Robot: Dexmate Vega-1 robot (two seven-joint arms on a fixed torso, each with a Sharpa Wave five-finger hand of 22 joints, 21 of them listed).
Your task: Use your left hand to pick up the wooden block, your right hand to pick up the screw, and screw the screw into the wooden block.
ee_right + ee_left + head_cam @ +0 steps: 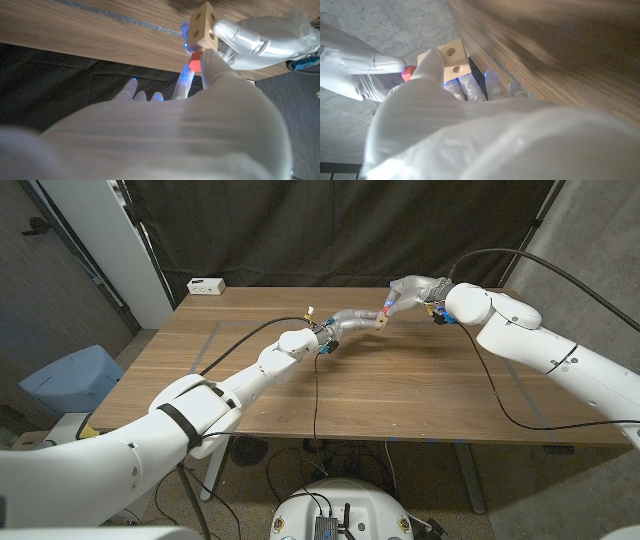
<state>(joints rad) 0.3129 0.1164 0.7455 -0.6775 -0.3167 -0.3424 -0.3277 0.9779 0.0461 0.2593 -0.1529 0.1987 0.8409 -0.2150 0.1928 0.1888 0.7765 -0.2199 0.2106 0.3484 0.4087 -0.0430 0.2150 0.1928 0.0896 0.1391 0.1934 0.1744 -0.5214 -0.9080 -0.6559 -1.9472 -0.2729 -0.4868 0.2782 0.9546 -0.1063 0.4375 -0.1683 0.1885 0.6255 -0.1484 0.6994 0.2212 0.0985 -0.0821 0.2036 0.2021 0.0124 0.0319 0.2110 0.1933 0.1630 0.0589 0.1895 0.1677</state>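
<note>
One wooden block (381, 321) and one screw (387, 305) are in play, both lifted above the far middle of the wooden table (420, 390) — at about 12 o'clock from the robot. The left hand (345, 322) holds the block between thumb and fingers; in the left wrist view the block (451, 61) shows two round holes on one face, and in the right wrist view (204, 25) four holes can be counted over two faces. The right hand (412, 288) pinches the screw, whose red head (194, 64) sits just beside the block's lower face, seemingly touching it; the same red head (408, 73) peeks out by the block in the left wrist view. The two hands meet there, fingertips nearly touching.

One white box (206, 285) lies at the table's far left corner, at about 10 o'clock — any marking on it is too small to read. No writing is legible on block or screw.
</note>
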